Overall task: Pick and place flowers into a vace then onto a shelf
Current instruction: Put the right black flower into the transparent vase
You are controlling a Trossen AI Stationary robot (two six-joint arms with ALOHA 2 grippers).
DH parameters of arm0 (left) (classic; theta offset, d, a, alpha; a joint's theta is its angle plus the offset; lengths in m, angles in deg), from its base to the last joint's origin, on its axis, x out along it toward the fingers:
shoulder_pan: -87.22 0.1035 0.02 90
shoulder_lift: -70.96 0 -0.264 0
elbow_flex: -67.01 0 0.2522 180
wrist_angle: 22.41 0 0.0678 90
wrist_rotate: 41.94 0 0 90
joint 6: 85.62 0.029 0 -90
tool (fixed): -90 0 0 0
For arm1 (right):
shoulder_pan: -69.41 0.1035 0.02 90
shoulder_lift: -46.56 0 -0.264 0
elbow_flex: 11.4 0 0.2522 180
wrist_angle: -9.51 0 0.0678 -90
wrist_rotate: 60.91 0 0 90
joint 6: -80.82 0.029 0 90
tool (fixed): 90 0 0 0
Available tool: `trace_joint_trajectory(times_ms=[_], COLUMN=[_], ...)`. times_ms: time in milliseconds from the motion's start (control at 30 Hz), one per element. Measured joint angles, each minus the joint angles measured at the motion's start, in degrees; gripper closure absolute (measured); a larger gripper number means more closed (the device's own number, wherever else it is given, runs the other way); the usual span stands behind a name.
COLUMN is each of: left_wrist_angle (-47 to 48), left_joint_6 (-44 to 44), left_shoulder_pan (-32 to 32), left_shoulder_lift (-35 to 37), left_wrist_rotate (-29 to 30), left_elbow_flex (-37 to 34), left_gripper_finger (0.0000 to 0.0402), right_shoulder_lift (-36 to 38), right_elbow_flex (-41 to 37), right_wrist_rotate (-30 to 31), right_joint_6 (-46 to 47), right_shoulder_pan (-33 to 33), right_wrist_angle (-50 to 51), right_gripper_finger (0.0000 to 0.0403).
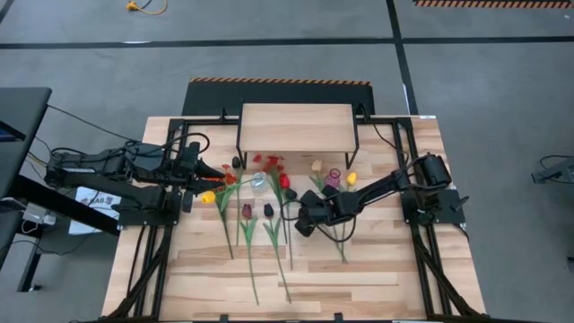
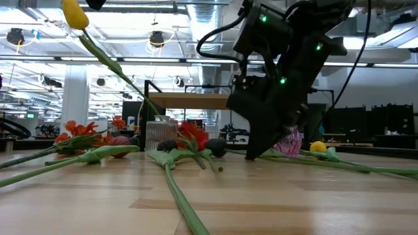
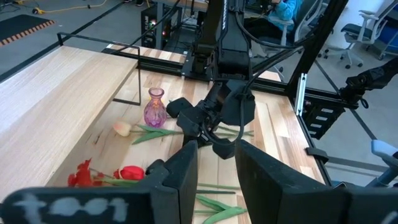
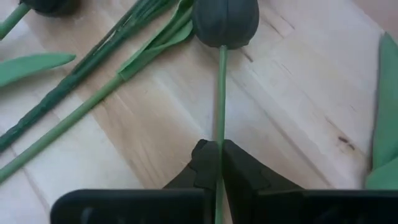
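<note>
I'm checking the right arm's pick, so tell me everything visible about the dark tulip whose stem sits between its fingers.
The dark maroon tulip has a closed, egg-shaped bud that looks near-black, on a thin, straight green stem. It looks like artificial plastic or fabric. It lies on the light slatted wooden tabletop, bud pointing away from the right gripper, whose dark fingers are shut on the stem below the bud. Other green stems and leaves lie beside it; whether they touch it is unclear.

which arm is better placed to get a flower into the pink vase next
Right. The right gripper is shut on a dark tulip by its stem, and the pink vase stands close by. The left gripper is farther off.
</note>
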Motion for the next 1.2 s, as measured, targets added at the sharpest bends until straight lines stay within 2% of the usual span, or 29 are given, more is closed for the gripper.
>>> trace_joint_trajectory(times_ms=[567,733,1000,1200], left_wrist_angle=[0.1,0.1,0.1,0.0], left_joint_6=[0.0,0.0,0.0,0.0], left_shoulder_pan=[0.0,0.0,0.0,0.0], left_shoulder_lift=[0.0,0.0,0.0,0.0], left_wrist_rotate=[0.0,0.0,0.0,0.0], left_elbow_flex=[0.0,0.0,0.0,0.0], left_gripper_finger=[0.0305,0.0305,0.0305,0.0305], right_shoulder_lift=[1.7,4.0,9.4,13.7], right_elbow_flex=[0.1,0.2,0.3,0.4], right_wrist_rotate=[1.9,4.2,9.8,12.1], right_joint_6=[-0.5,-1.5,-6.2,-14.9], right_shoulder_pan=[0.4,1.1,3.1,4.3], right_wrist_angle=[-1.0,-0.8,-2.2,-9.3], right_gripper_finger=[0.0401,0.04,0.0401,0.0401])
